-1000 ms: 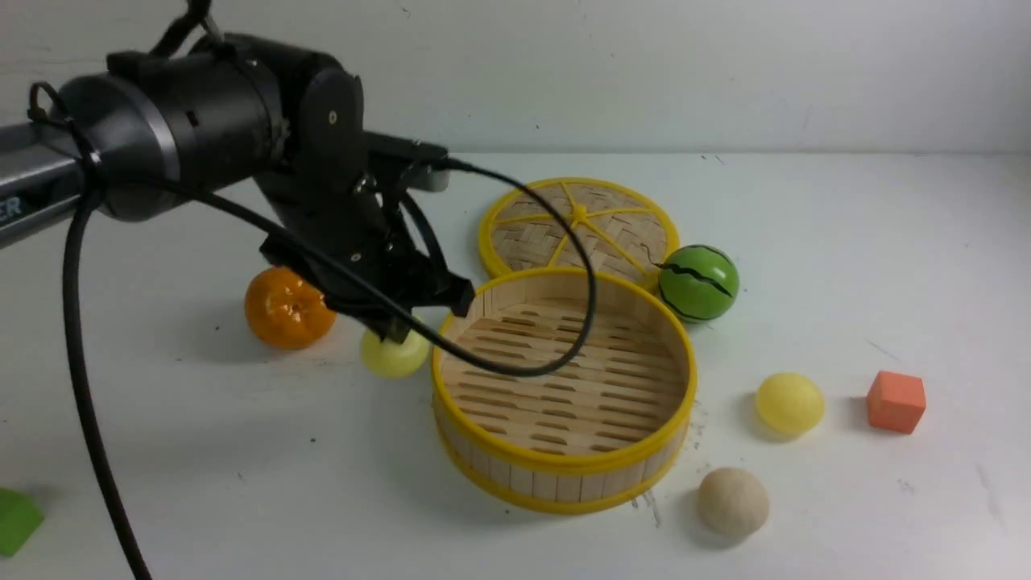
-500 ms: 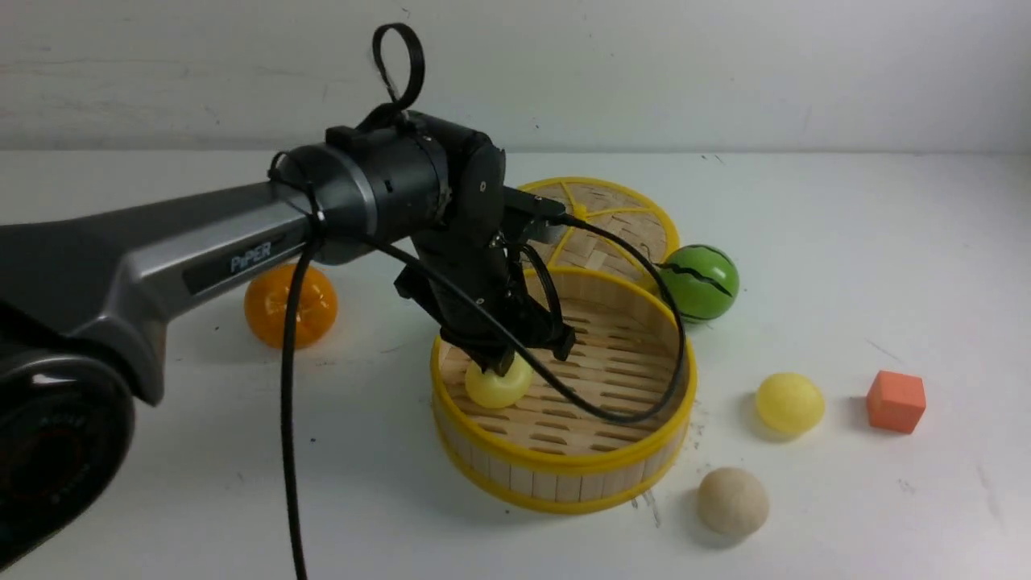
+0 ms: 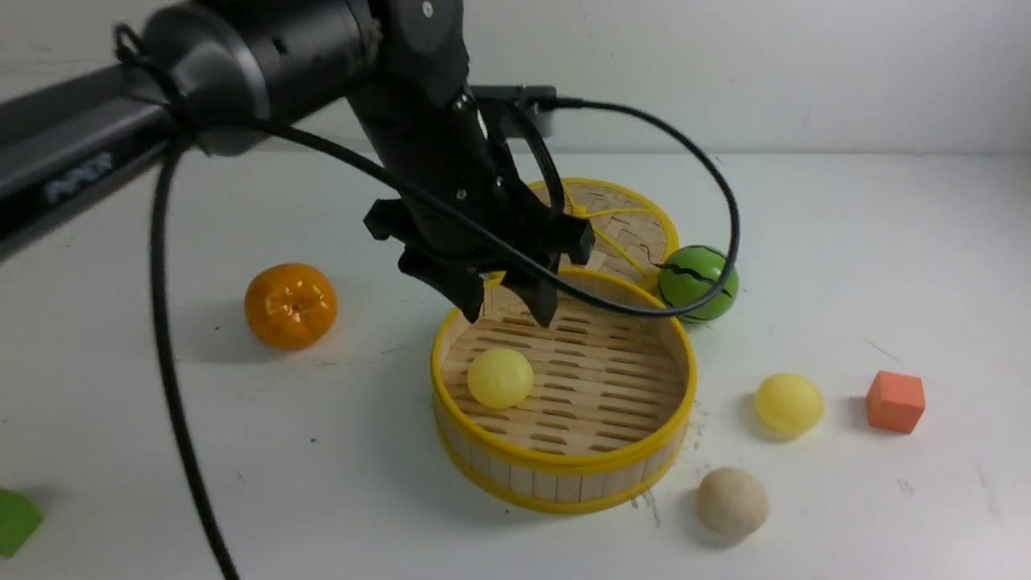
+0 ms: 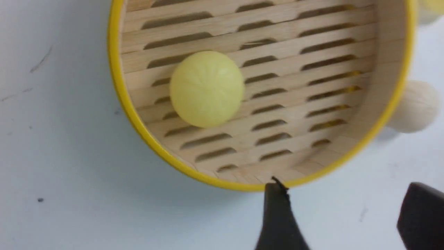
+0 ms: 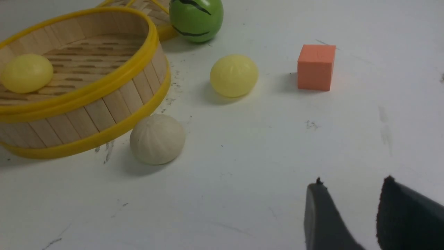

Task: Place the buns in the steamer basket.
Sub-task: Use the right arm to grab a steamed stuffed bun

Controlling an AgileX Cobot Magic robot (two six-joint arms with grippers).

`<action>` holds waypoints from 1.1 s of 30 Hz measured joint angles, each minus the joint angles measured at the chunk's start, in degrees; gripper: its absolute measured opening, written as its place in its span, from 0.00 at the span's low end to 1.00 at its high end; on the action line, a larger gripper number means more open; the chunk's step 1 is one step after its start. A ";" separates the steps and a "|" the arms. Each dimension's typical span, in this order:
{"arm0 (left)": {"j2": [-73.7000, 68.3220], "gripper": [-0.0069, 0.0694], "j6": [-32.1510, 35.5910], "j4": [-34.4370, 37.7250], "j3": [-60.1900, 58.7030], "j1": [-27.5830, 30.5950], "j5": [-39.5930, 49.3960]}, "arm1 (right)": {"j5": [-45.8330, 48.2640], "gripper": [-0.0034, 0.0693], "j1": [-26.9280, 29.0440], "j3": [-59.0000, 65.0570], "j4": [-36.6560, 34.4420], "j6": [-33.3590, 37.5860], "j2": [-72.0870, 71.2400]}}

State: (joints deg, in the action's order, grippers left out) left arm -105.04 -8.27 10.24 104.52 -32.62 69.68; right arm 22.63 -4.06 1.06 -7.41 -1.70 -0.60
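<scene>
The steamer basket [image 3: 564,466] stands mid-table, and one pale yellow bun [image 3: 500,377] lies on its slatted floor near the left wall. My left gripper [image 3: 507,310] hangs open and empty above the basket's back left, clear of that bun. In the left wrist view this bun [image 4: 207,89] rests inside the basket [image 4: 138,122], apart from the gripper [image 4: 347,194]. To the basket's right, a second yellow bun [image 3: 788,403] and a beige bun [image 3: 731,501] sit on the table. In the right wrist view my right gripper [image 5: 353,187] stands open and empty, short of the beige bun [image 5: 157,139] and the yellow bun [image 5: 233,75].
A woven lid [image 3: 620,229] lies flat behind the basket, with a green watermelon ball [image 3: 697,282] beside it. An orange [image 3: 290,306] sits left of the basket. An orange cube [image 3: 896,401] stands at the far right. A green piece [image 3: 16,522] shows at the front-left edge.
My left gripper carried the yellow bun from the table beside the orange into the basket, opened, and rose. The bun now lies free on the slats.
</scene>
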 joint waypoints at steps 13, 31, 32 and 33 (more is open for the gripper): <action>50.85 0.07 -4.84 -0.43 -50.62 -18.68 -29.01 | -1.01 0.38 0.00 0.05 -1.63 -0.85 0.00; 83.81 0.07 -9.44 -6.15 -88.08 -19.18 -57.34 | 8.81 0.38 -0.88 -23.18 -31.81 0.08 19.20; 83.74 0.07 -9.44 -6.57 -88.10 -19.17 -57.08 | 18.25 0.38 -1.00 -29.79 -30.35 4.08 28.73; 83.62 0.07 -9.44 -6.99 -88.10 -19.17 -56.96 | 24.30 0.38 -1.01 -34.97 -28.64 7.44 35.98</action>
State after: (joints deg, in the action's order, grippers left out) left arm -21.42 -17.71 3.25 16.42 -51.79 12.72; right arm 46.93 -5.07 -33.91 -36.05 5.74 35.39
